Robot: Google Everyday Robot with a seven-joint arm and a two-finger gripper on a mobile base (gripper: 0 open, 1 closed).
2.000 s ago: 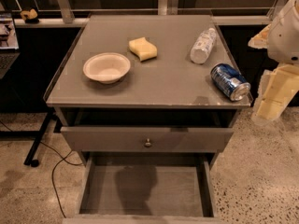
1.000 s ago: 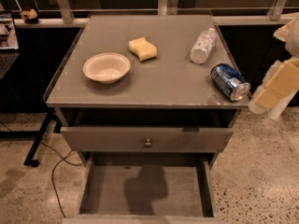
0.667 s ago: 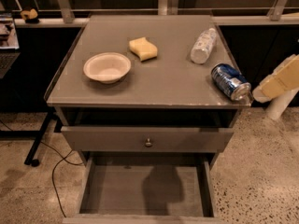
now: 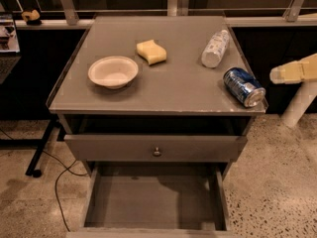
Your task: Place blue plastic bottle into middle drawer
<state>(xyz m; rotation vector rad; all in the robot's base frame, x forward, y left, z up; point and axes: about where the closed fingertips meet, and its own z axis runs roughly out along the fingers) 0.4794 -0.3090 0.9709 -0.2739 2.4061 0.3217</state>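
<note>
A: Tool?
B: Cream, blocky, off the surface's right side, level with the top. Mostly cut off by the frame. Spread or pressed together, cannot tell.
A: Blue plastic bottle?
B: On its side, back right. Long axis runs near to far, narrow end seemingly away. Clear plastic, pale label.
A: Middle drawer?
B: Pulled out below. Flat grey floor, front edge cropped.

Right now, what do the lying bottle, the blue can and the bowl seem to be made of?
Blue plastic bottle: clear plastic, probably; see-through body, white label. Blue can: metal, likely; shiny glints. Bowl: matte off-white, perhaps paper or foam. The gripper hangs right of the can, beside the tabletop.
</note>
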